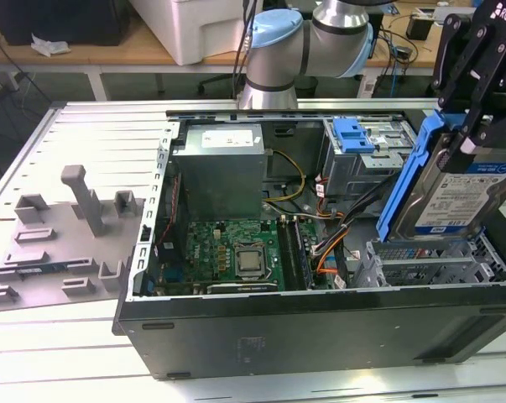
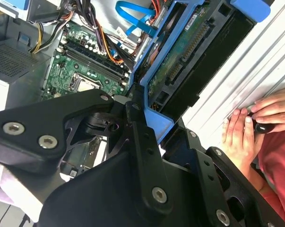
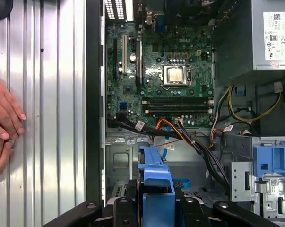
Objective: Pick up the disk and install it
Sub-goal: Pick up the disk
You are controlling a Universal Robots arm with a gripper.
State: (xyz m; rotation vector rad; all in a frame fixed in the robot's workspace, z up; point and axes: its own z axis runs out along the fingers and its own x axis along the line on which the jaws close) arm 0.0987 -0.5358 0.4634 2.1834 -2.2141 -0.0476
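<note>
The disk (image 1: 458,197), a silver drive with a blue-and-white label in a blue carrier, hangs tilted on edge over the drive cage (image 1: 429,256) at the near corner of the open computer case, on the exterior view's right. My gripper (image 1: 468,134) is shut on its upper part, with black fingers on either side of the carrier. In the second wrist view the disk's green circuit-board underside (image 2: 180,61) shows beyond the gripper (image 2: 149,111). In the first wrist view the carrier's blue edge (image 3: 154,177) sits between the gripper's (image 3: 155,208) fingers, above the case floor.
Inside the case lie the motherboard (image 1: 227,248), a grey power supply box (image 1: 219,172), a bright-blue bracket (image 1: 353,134) and cable bundles (image 1: 336,235). A grey fixture plate (image 1: 68,227) lies on the exterior view's left. A person's hands (image 3: 3,118) rest on the ribbed table beside the case.
</note>
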